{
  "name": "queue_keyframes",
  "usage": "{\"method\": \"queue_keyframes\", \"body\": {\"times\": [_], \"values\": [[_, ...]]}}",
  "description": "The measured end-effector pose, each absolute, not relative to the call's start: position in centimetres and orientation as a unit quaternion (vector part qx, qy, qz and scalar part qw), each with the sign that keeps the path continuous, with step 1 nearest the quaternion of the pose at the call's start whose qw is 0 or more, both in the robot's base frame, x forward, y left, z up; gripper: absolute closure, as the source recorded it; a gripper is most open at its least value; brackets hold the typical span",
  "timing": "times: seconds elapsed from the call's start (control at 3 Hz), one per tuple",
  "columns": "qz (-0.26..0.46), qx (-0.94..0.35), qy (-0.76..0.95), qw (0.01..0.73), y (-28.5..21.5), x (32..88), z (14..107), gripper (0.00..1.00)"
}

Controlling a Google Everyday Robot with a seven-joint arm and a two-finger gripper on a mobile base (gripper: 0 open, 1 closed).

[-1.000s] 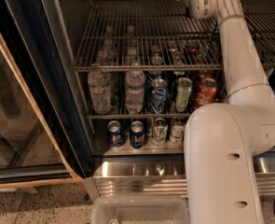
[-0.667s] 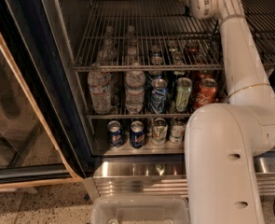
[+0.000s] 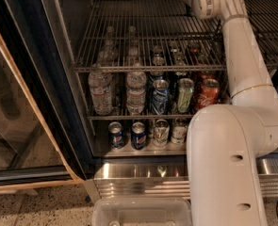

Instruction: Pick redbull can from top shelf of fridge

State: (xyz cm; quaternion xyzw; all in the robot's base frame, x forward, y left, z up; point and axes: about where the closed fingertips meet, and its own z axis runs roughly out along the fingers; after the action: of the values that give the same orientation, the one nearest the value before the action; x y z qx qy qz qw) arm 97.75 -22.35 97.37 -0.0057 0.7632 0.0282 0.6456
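Observation:
The fridge (image 3: pixel 58 79) stands open with its dark frame on the left. Its top shelf (image 3: pixel 143 36), a wide wire rack, shows no can in the part I can see. The redbull can is out of view. My white arm (image 3: pixel 242 69) rises on the right and reaches over that rack. Its wrist (image 3: pixel 209 0) sits at the upper edge of the picture. My gripper lies beyond the wrist, at the top edge, and shows only in part.
Water bottles (image 3: pixel 101 91), a blue can (image 3: pixel 159 96), a green can (image 3: pixel 184 95) and a red can (image 3: pixel 207 93) fill the middle rack. Pepsi cans (image 3: pixel 138 134) stand below. The glass door (image 3: pixel 16 107) swings left. A ribbed steel panel (image 3: pixel 143 179) and a white bin (image 3: pixel 138 213) sit low.
The arm's wrist has hardly moved at the top of the fridge. Nothing on the racks has moved.

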Motion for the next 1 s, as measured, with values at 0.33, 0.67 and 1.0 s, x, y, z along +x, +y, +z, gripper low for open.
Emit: {"method": "queue_keyframes", "body": {"times": [0.33,0.67,1.0], "values": [[0.033,-0.007,0.756,0.654,-22.3,97.5,98.2,1.0],[0.047,-0.014,0.743,0.668,-22.2,96.3,99.7,1.0],[0.066,-0.022,0.728,0.682,-21.6,94.4,100.9,1.0]]}}
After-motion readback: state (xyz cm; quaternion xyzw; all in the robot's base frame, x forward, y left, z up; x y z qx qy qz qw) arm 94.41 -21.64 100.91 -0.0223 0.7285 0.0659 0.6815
